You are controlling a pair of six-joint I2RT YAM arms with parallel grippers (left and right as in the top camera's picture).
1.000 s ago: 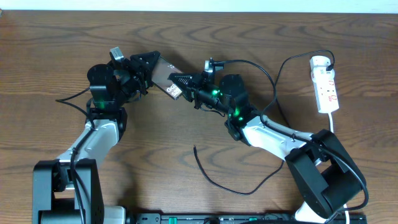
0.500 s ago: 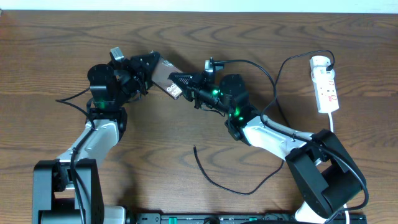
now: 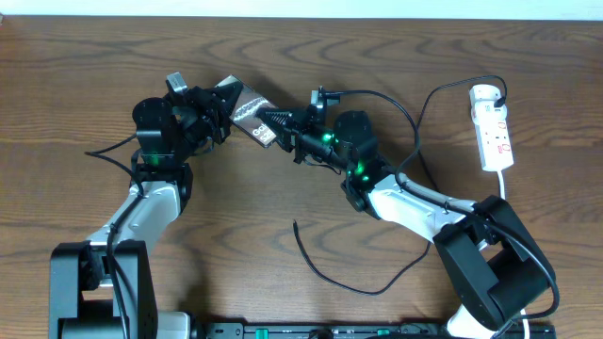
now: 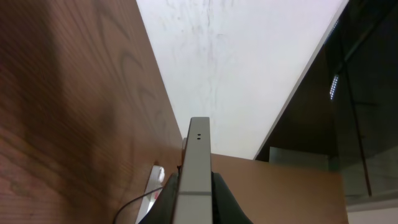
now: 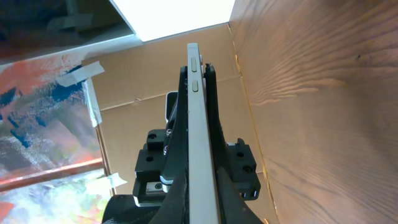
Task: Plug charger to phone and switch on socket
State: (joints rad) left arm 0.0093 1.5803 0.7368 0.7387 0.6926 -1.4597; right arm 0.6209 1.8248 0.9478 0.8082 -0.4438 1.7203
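The wooden table [image 3: 94, 56] carries little beyond my two arms, so I go down from there. The left arm [image 3: 151, 202] and right arm [image 3: 405, 202] both reach towards the upper middle, and their tips meet on one object. At the far right lies the socket [image 3: 494, 132], well apart from both arms.

The phone [image 3: 248, 110] is off the wood, held between the two grippers. The left gripper [image 3: 229, 102] is clamped on one end. In its wrist view I look straight along the phone's thin edge, a dark finger pressed to each face. The right gripper [image 3: 271, 121] is clamped on the other end, its fingers [image 5: 210, 118] flat against the phone, well short of the side buttons.

The charger [image 3: 320, 274] trails in a loose curve across the lower middle of the table. Its plug tip [image 3: 296, 225] lies free on the wood below the phone, held by nothing.

As I read it, the step in hand is passing the phone from the right gripper to the left. One gripper must give up its hold to fetch the tip, and I would free the right one, which is nearer. I cannot tell which end has the port, so I would check that first. The left grip should stay firm and clear of that end.
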